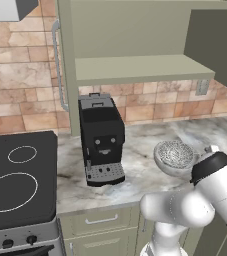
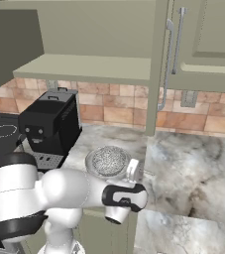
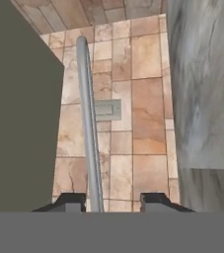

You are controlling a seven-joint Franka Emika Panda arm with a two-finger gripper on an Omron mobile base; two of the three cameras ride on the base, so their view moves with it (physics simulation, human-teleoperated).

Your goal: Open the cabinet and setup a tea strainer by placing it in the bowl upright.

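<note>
The sage-green cabinet [image 1: 140,67] stands open, its shelf [image 2: 84,67] bare. One door is swung out edge-on, its silver bar handle [image 2: 168,64] facing away from the shelf. On the marble counter the grey mesh tea strainer [image 1: 175,153] [image 2: 108,160] sits upright, mouth up, inside the whitish bowl [image 1: 160,159] [image 2: 91,168]. My gripper [image 2: 133,169] [image 1: 211,149] hovers just beside the bowl's rim, on the side away from the coffee machine. In the hand view its fingertips [image 3: 158,200] stand apart with nothing between them. Beyond them are the door [image 3: 19,123] and its handle [image 3: 89,123].
A black coffee machine [image 1: 101,140] [image 2: 49,126] stands next to the bowl. The black stove [image 1: 17,180] lies beyond it. A wall outlet [image 2: 189,98] is on the tiled backsplash. Drawers [image 1: 100,220] run under the counter. A closed cabinet [image 2: 208,39] hangs past the open door.
</note>
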